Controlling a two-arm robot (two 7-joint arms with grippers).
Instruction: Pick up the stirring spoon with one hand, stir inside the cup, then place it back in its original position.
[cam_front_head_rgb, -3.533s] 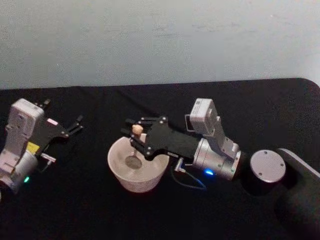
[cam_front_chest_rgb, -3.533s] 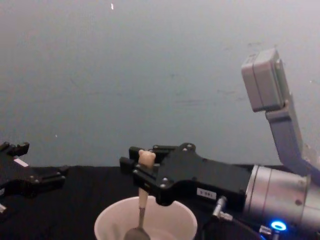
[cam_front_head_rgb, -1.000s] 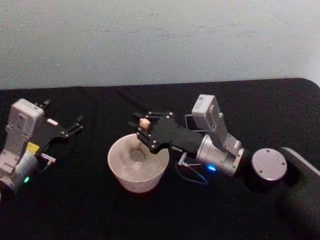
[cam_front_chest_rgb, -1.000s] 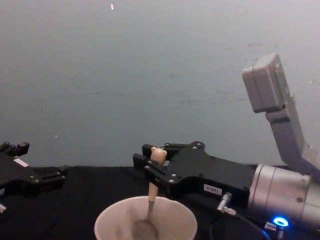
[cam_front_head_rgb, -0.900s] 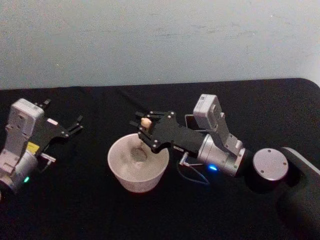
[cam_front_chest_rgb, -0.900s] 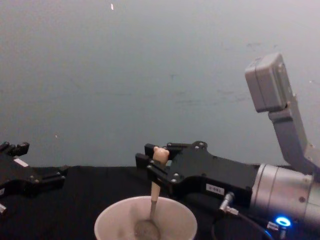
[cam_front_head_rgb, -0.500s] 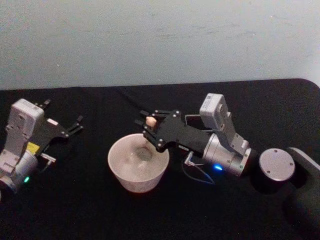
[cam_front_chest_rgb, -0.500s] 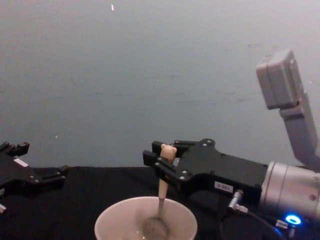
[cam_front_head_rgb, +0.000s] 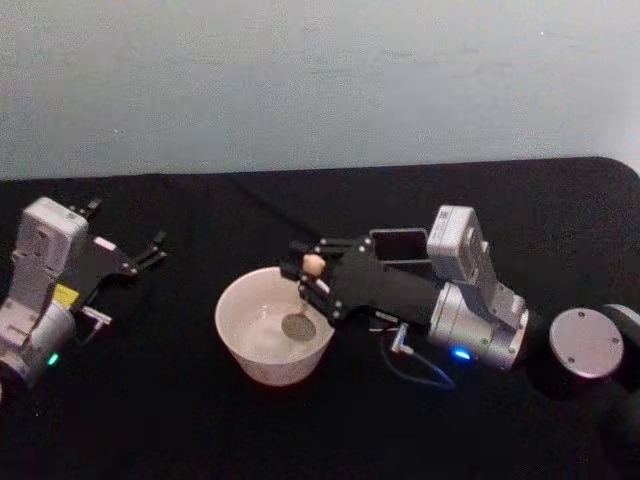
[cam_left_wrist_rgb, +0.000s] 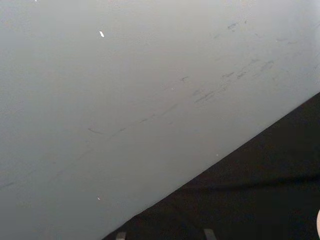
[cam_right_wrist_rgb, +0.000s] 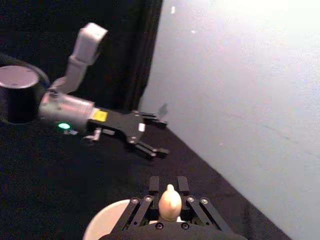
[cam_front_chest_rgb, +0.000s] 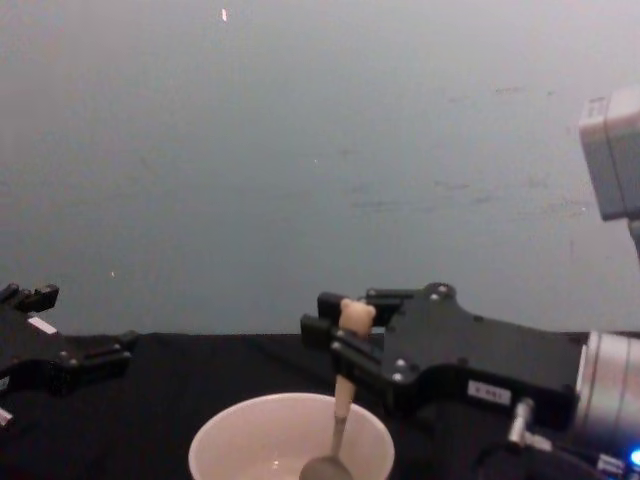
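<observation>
Over the right half of the cup (cam_front_head_rgb: 265, 368), at the centre of the head view, the right jaws are clamped on the stirring spoon (cam_front_head_rgb: 311, 266), pinching its handle just under the bear-head knob. From above, the knob pokes up out of the black linkage and the greyish bowl lies inside the cup, right of its middle. The chest view, low in the frame, gives the side-on line: the stirring spoon (cam_front_chest_rgb: 342, 398) hangs nearly upright, knob leaning a little right of its bowl, and the bowl is sunk below the rim of the cup (cam_front_chest_rgb: 240, 430); whether it touches the bottom I cannot tell. The right wrist view looks along the jaws, with the knob at bottom centre and a slice of the cup (cam_right_wrist_rgb: 107, 222) to its lower left.

Just behind the right jaws the head view has the open top of a dark grey square holder (cam_front_head_rgb: 398, 243), and further right along the arm a silver wrist (cam_front_head_rgb: 475, 325) with a blue light. Everything stands on the black desk (cam_front_head_rgb: 200, 430).

At the left edge of the head view the left jaws sit parked, spread apart and holding nothing, well apart from the cup; the right wrist view catches them at centre left, prongs splayed. The left wrist view takes in a pale wall (cam_left_wrist_rgb: 125, 75) above a slanting edge of the desk
</observation>
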